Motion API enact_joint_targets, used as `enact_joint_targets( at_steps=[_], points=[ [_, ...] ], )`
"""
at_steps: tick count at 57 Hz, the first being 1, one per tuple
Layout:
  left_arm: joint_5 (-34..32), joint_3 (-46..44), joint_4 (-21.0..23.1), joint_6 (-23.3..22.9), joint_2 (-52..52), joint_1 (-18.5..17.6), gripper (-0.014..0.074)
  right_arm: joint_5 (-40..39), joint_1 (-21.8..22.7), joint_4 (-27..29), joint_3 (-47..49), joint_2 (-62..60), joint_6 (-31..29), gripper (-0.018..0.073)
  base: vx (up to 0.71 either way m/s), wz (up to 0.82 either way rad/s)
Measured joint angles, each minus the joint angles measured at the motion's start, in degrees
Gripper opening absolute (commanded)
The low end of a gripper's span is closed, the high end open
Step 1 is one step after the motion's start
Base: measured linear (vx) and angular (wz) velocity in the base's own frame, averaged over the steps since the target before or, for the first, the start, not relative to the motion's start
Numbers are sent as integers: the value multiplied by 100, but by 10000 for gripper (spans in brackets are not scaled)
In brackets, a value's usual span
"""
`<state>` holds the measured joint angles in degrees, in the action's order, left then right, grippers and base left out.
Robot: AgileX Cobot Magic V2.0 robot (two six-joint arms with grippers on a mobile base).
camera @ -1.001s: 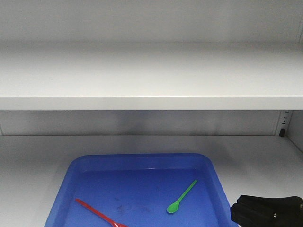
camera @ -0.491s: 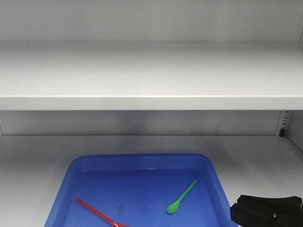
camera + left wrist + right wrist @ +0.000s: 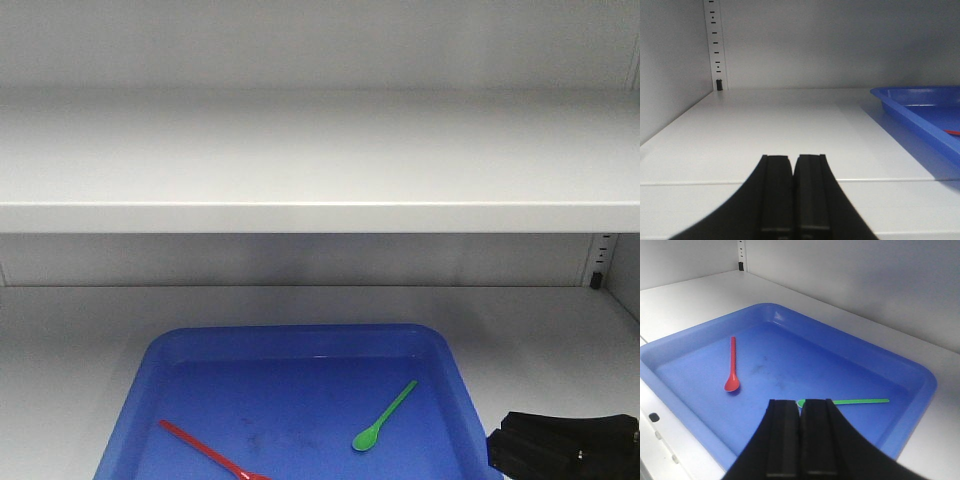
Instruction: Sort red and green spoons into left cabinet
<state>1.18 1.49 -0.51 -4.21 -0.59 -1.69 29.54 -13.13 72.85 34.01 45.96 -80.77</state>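
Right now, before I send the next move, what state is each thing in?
red spoon: lying flat in the blue tray, untouched.
green spoon: lying flat in the tray, apart from the red one.
blue tray: on the cabinet floor, holding both spoons.
shelf: nothing seen on it.
left tool: shut, holding nothing.
right tool: shut, holding nothing, over the tray's near edge.

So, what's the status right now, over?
Left gripper and right gripper shut, empty. Red spoon and green spoon lie apart in the blue tray. Nothing blocking.
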Motion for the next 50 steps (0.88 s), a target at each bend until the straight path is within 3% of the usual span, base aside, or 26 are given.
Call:
enact_joint_targets(
  at_steps=[7,13,16,27,33,41,50],
  points=[
    [1,0,0,0,0,0,-1,-192,0,-284,0,10,317,-3,0,0],
    [6,0,0,0,0,0,-1,-566,0,-1282,-7,-189,1299,-3,0,0],
    [6,0,0,0,0,0,-1,-805,0,-1885,-47,-335,2089,-3,0,0],
    [6,0,0,0,0,0,-1,-1315,0,-5319,-681,-1356,5853,-3,0,0],
    [6,0,0,0,0,0,-1,-1653,0,-6515,-1262,-2032,7433,-3,0,0],
    [6,0,5,0,0,0,-1,-2055,0,-7151,-2244,-3019,8407,-3,0,0],
    [6,0,5,0,0,0,-1,-2191,215,-7202,-3086,-3836,8578,-3,0,0]
  ],
)
